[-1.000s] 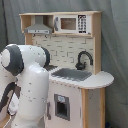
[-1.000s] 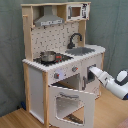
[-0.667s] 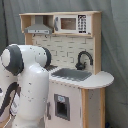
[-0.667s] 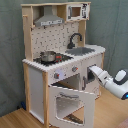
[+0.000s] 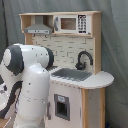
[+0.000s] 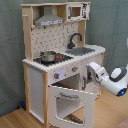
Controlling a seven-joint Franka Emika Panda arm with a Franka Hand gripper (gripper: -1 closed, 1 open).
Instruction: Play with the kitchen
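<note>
The toy kitchen [image 6: 37, 85] is white and light wood, with a grey hood [image 6: 50, 21], a black faucet [image 6: 75, 39], a sink [image 6: 82, 51] and a small pot [image 6: 48, 56] on the hob. Its windowed oven door [image 6: 72, 104] stands swung open from the front. In the second exterior view my gripper [image 6: 89, 73] comes in from the right and sits at the front panel by the knobs [image 6: 74, 69], to the right of the oven opening. In the first exterior view my white arm [image 5: 30, 85] covers the kitchen's [image 5: 92, 50] left front and hides the gripper.
A grey curtain [image 6: 10, 50] hangs behind the kitchen. The floor [image 6: 112, 112] is wood. A toy microwave [image 5: 68, 23] sits on the top shelf beside the hood [image 5: 39, 30]. The open door juts out into the room in front of the oven.
My gripper has crept a little to the second exterior view's left, closer to the kitchen's front panel. The oven door and the pot have stayed put.
</note>
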